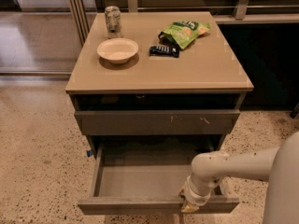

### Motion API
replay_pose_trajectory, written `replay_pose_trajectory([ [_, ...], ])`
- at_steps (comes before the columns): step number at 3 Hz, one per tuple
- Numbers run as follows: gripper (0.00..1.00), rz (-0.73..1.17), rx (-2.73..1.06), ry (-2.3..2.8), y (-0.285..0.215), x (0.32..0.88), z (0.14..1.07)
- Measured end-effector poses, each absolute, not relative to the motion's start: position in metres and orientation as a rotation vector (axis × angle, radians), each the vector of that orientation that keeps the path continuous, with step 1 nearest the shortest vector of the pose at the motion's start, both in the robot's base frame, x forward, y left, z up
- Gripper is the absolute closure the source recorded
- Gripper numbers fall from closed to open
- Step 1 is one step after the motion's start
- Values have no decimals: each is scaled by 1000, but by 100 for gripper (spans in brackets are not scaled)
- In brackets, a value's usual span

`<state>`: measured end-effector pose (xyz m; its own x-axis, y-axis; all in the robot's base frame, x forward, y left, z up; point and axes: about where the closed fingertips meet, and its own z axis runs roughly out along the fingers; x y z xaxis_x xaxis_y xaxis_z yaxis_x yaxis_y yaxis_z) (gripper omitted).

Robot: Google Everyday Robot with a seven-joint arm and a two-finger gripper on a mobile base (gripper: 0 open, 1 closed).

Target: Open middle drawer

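Observation:
The middle drawer (131, 204) of the tan-topped cabinet (196, 73) stands pulled well out. Its shallow grey tray (140, 178) is open to view and holds nothing that I can see. My gripper (189, 205) is at the top edge of the drawer's dark grey front, right of its middle. The white wrist (203, 178) sits above it and hides most of it. The arm (247, 164) comes in from the lower right. The lowest drawer is hidden under the open one.
The top drawer front (159, 122), with pale scratch marks, is closed. On the cabinet top are a white bowl (117, 50), a can (112, 18), a green chip bag (183, 31) and a dark snack bar (164, 51). Speckled floor (37, 153) lies to the left.

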<state>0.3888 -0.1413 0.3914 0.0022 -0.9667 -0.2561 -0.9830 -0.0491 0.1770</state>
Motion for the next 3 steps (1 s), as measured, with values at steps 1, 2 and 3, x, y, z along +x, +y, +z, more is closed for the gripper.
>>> replay_pose_trajectory([
  [1,100,488,-2178,2136,-141,384,393],
  [2,100,533,-2137,2169,-141,361,394],
  [3,100,558,-2132,2180,-141,355,392],
])
